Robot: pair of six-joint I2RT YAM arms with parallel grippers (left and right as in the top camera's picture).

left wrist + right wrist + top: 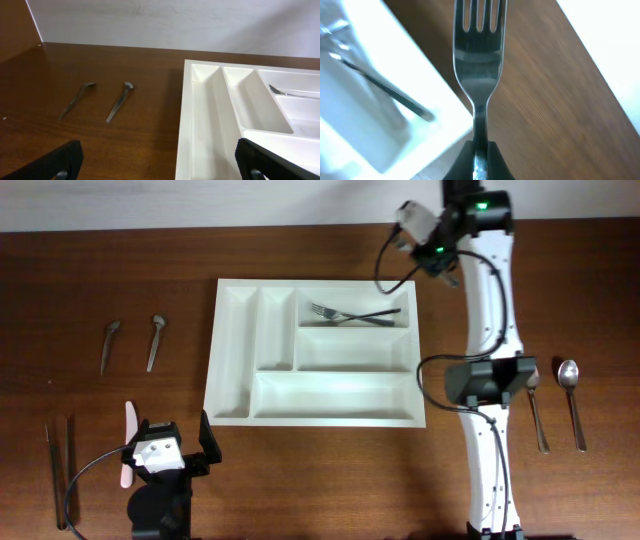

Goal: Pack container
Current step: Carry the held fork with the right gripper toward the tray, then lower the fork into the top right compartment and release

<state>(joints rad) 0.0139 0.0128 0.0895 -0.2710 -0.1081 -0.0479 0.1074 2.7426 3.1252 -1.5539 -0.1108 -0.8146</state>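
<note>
Container (232, 380) holding two crossed utensils (355, 313), right pincer (480, 150) clamped on fork (479, 60) beside its corner, left pincer (160, 162) wide open

1. The right arm (492, 310) has slim white links joined by black joint housings.
2. 1 green light (482, 205) glows on its top housing, and a white camera block (415, 220) sits at the wrist.
3. Thin black cables (383, 260) loop beside its links.
4. The left arm (160, 505) is black, with a white block (160, 452) and 1 black cable loop (85, 480).
5. The left gripper (157, 145) has 2 black fingers (55, 162) with ribbed faces.
6. The right gripper (480, 150) has dark, tapering fingers.
</note>
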